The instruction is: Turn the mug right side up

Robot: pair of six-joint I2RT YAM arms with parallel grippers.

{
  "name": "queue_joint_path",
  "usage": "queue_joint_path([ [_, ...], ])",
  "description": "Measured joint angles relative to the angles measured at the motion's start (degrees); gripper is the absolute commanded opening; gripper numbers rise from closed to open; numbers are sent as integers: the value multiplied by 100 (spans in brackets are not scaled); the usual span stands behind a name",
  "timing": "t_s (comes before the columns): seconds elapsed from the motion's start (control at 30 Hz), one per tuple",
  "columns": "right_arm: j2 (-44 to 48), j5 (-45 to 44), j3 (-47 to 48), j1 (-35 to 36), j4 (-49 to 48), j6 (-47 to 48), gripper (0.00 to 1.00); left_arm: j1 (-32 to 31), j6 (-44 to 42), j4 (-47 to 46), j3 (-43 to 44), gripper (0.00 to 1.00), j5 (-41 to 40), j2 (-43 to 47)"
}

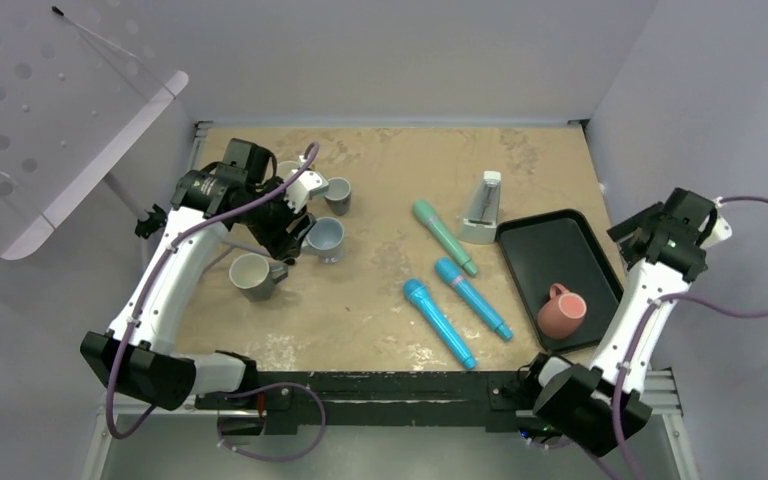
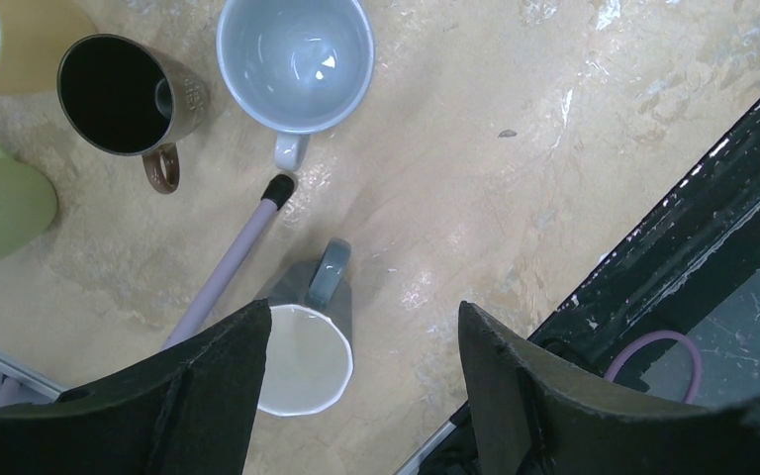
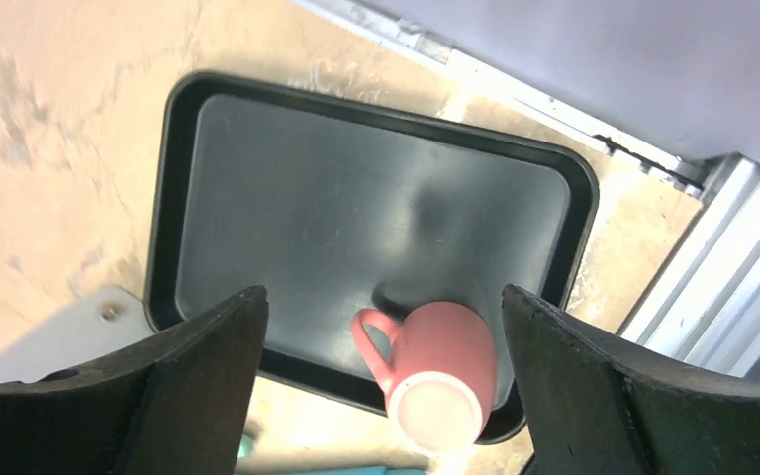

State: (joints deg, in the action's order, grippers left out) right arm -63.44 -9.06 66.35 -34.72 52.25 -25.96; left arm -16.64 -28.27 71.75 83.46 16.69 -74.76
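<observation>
A pink mug (image 1: pixel 561 312) stands upside down at the near left of a black tray (image 1: pixel 505 235). In the right wrist view the pink mug (image 3: pixel 438 368) shows its flat pale base, handle to the left. My right gripper (image 3: pixel 381 297) is open and empty, hovering above the tray with the mug below and between its fingers. In the top view the right gripper (image 1: pixel 632 232) is over the tray's right edge. My left gripper (image 2: pixel 364 309) is open and empty above an upright grey mug (image 2: pixel 302 356) with a white inside. In the top view the left gripper (image 1: pixel 285 238) is among the mugs at left.
Upright mugs cluster at the left: grey-blue (image 1: pixel 325 239), dark grey (image 1: pixel 337 195), grey (image 1: pixel 255 277). A purple rod (image 2: pixel 233 267) lies beside them. A metronome (image 1: pixel 482 210) stands left of the tray. A green toy microphone (image 1: pixel 444 237) and two blue ones (image 1: pixel 473 298) lie mid-table.
</observation>
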Motion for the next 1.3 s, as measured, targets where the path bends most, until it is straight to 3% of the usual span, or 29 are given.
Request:
queue_joint_path([
  [0.13, 535, -210, -306, -192, 98, -894, 91, -2, 2, -2, 0, 73, 28, 2],
  [0.37, 933, 2, -1849, -424, 409, -2573, 92, -33, 2, -2, -11, 73, 28, 79],
  [0.83, 1137, 1360, -2876, -367, -448, -4089, 92, -33, 4, 0, -72, 73, 28, 118],
  [1.0, 415, 1821, -2597, 11, -1139, -3773, 96, -37, 7, 0, -76, 73, 63, 118],
  [1.2, -1700, 2039, -1226, 426, -1287, -1794, 97, -37, 7, 4, -76, 73, 70, 118],
  [1.3, -2162, 1641, -848, 551, -1130, -1016, 93, -37, 4, 9, -85, 73, 70, 118],
])
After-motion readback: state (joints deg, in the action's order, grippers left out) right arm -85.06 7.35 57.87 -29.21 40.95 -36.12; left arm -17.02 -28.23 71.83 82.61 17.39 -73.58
